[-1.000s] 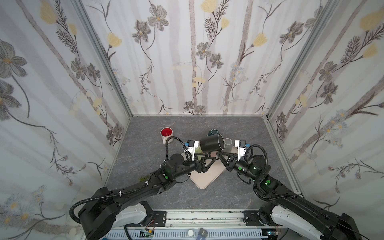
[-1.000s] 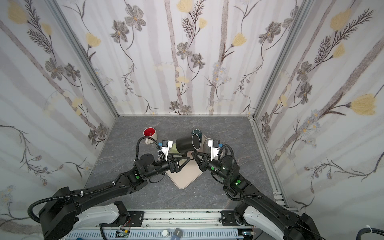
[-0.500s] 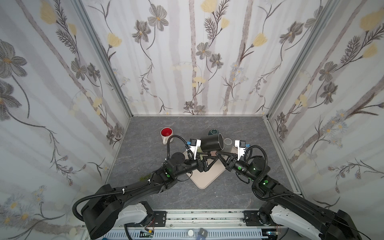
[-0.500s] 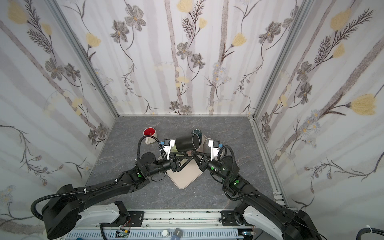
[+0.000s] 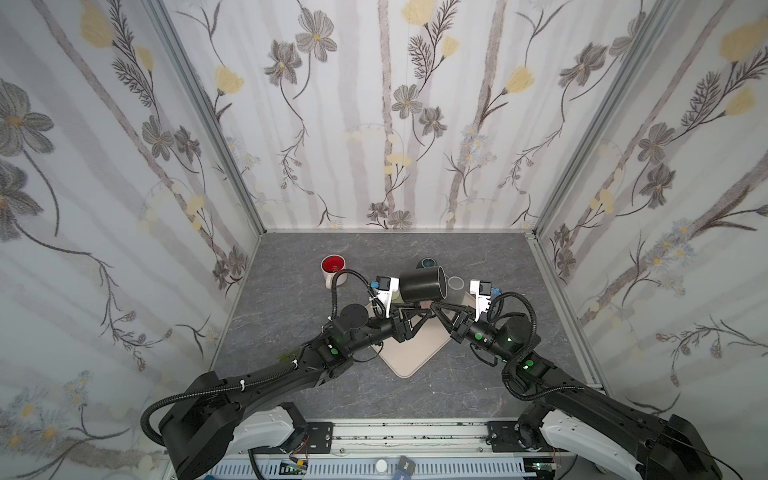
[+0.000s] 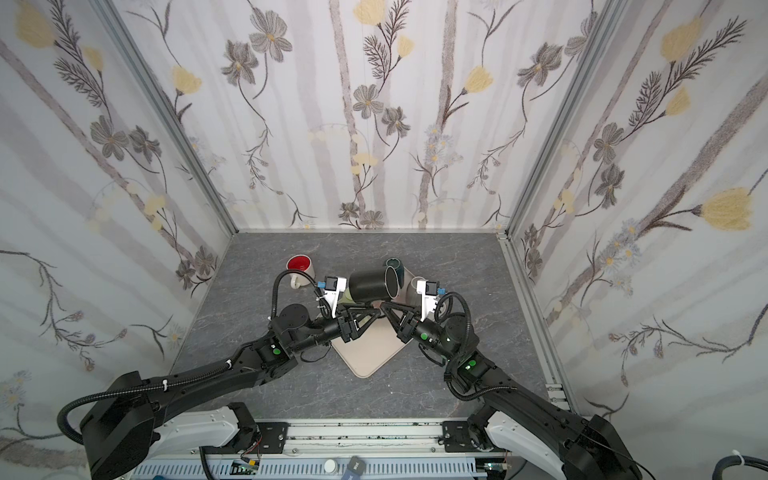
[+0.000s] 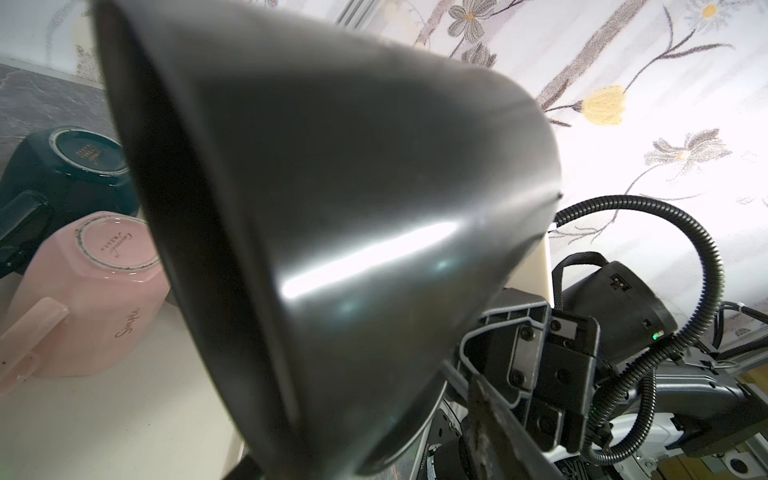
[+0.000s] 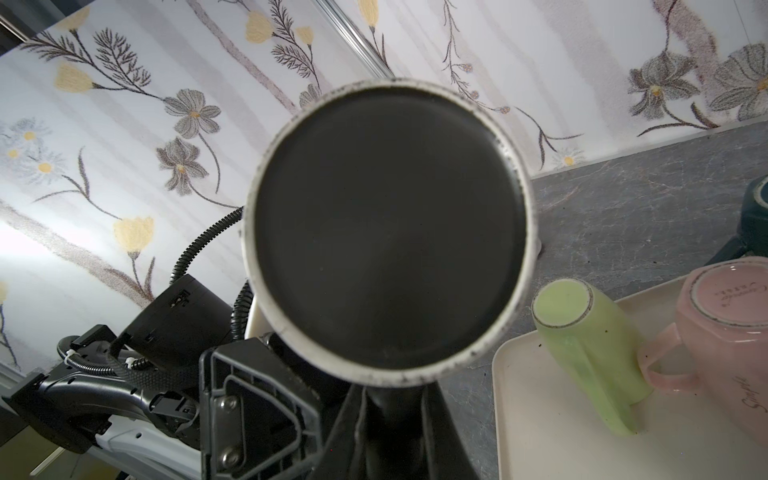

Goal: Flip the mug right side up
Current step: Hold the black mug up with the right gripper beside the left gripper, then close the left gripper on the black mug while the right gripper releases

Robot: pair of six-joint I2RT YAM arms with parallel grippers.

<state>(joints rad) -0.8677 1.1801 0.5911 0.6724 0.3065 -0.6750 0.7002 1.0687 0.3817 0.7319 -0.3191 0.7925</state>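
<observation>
A: Against the cream tray [image 5: 409,357], where is the black mug [image 5: 419,284]?
B: I see it raised above the tray's far half, lying on its side. A pink mug [image 7: 95,291] and a green mug [image 8: 590,345] stand base-up on the tray.
A: And the jaws?
B: My right gripper [image 5: 434,309] is clamped on the black mug from underneath. My left gripper [image 5: 422,314] sits just beside it over the tray; whether it grips, I cannot tell.
</observation>
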